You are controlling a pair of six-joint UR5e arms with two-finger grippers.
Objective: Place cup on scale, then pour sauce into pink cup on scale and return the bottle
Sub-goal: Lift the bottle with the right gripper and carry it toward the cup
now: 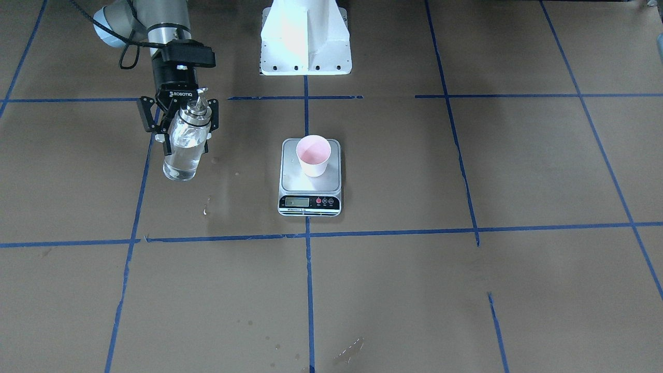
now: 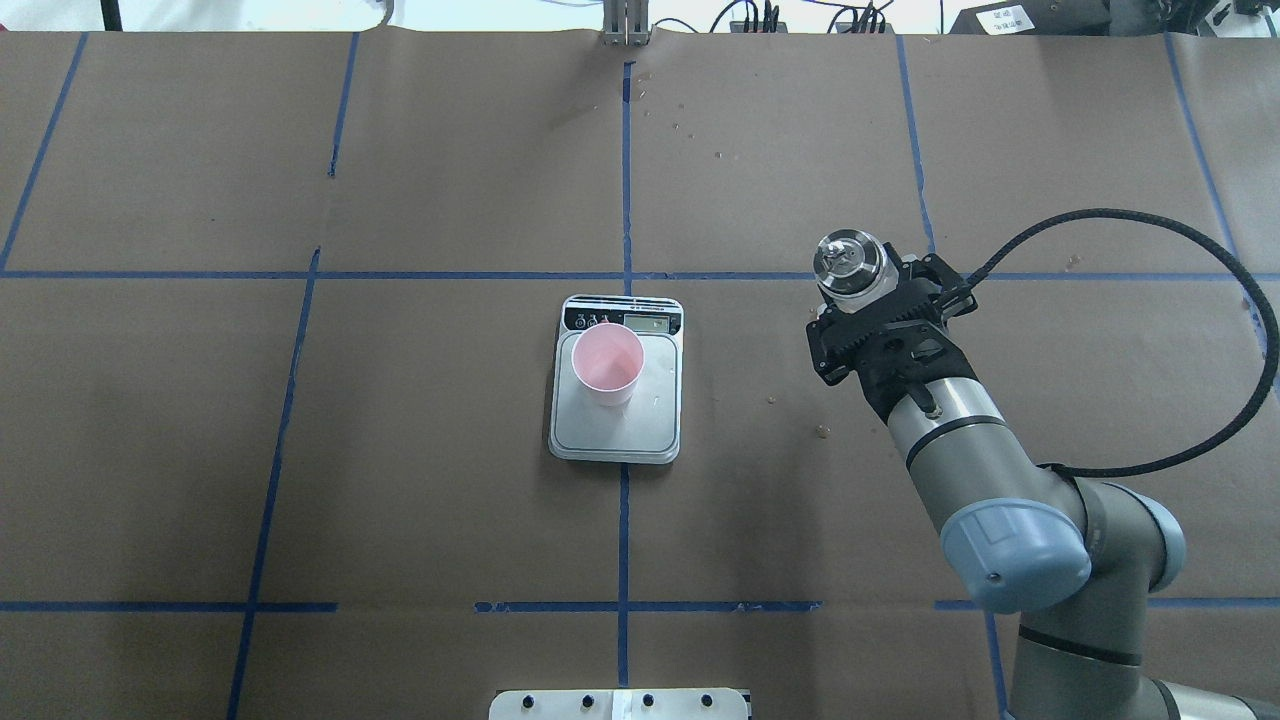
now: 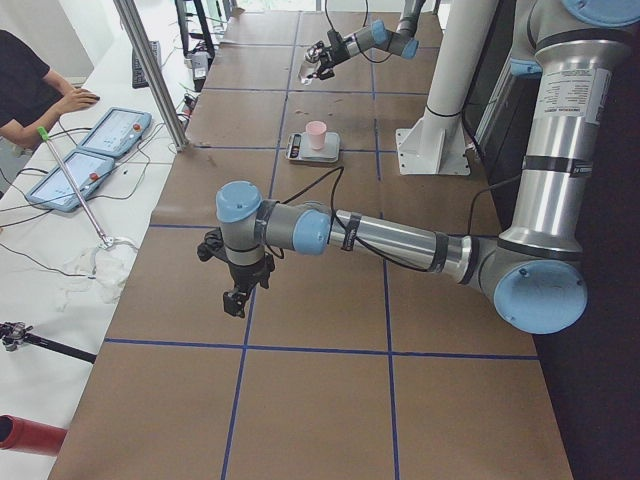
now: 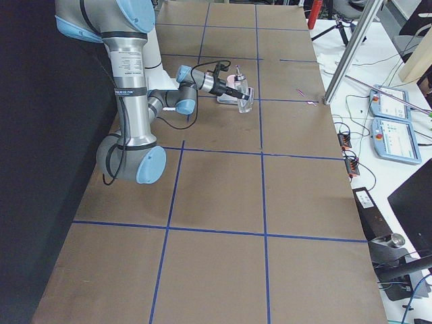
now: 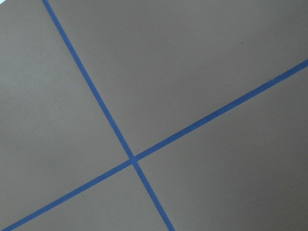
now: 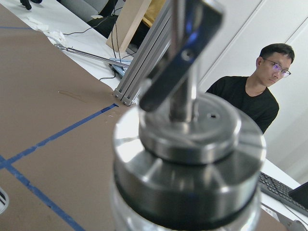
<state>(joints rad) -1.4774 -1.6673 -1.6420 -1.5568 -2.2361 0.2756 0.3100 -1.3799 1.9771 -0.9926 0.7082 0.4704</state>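
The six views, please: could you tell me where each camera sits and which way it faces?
Front-facing: across the table, facing the robot's base; the right gripper holds the bottle.
Overhead: behind the robot, looking forward and down; right arm on its right.
Exterior left: table's left end, looking along it; left gripper near.
Exterior right: table's right end; right arm near.
Left wrist: looks down at blue tape; no gripper shows.
Right wrist: looks past the bottle's cap towards a person.
Front-facing and overhead share the cup on the scale.
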